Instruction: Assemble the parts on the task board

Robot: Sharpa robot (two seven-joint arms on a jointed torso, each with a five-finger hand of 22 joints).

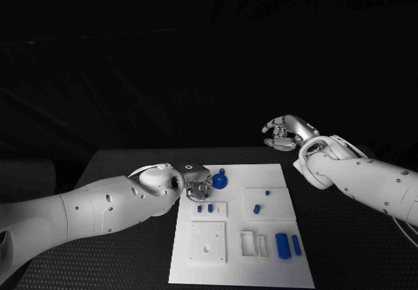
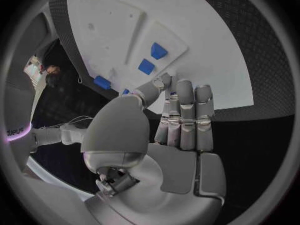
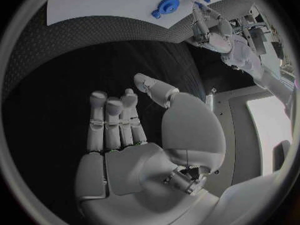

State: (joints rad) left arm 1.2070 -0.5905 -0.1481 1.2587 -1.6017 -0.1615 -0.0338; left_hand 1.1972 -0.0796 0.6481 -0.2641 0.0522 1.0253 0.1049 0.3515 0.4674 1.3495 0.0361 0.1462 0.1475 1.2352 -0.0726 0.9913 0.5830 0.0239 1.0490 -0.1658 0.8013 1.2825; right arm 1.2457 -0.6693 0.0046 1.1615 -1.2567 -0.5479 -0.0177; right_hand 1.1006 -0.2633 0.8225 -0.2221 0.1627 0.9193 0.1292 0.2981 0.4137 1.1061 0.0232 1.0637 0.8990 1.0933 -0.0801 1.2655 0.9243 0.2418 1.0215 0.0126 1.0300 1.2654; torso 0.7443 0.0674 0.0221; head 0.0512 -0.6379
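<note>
Black desk (image 1: 122, 163), dark room. Left hand (image 1: 197, 181) hovers over the task board's (image 1: 261, 266) far left corner, fingers pinched, grasping a small blue part. Just beside it lies a round blue part (image 1: 220, 180); other parts lie nearer. Right hand (image 1: 287, 133) hangs released, well clear. Risk: descending fingers could nudge the round part aside.

Your left hand (image 1: 197, 183) hangs left of the frame centre, fingers pinched together, holding a small blue part. Your right hand (image 1: 286, 133) floats upper right, empty, fingers loosely bent.
</note>
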